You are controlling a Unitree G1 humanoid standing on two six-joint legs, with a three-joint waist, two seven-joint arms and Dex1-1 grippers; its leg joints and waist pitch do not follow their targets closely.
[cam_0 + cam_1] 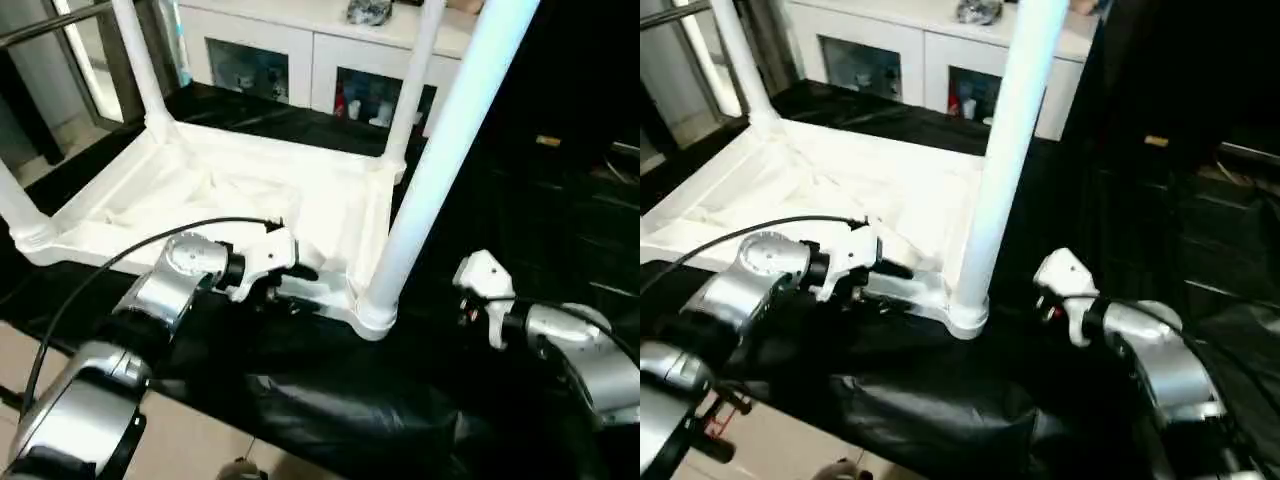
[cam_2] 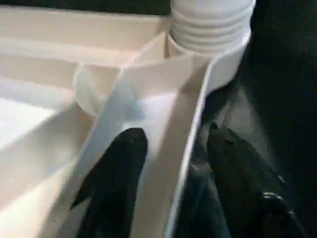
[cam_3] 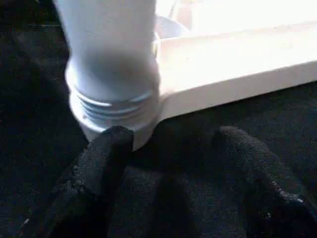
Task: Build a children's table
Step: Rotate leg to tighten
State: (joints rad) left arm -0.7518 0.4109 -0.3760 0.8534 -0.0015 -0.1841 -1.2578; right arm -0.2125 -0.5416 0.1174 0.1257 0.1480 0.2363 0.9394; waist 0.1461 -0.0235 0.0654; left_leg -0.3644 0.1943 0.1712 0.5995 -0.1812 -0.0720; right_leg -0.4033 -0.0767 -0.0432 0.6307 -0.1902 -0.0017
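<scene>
Straddling the table's rim (image 2: 163, 163), the left gripper (image 2: 171, 144) has one finger each side; the right gripper (image 3: 171, 144) fingers spread, facing the leg (image 3: 111, 64).

A black sheet (image 1: 330, 400) covers the counter. Behind it stands a white cabinet (image 1: 300, 45) with glass doors; small items sit inside.

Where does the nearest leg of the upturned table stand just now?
In the left eye view the nearest leg stands in the tabletop's near right corner socket, between the left gripper and the right gripper.
</scene>
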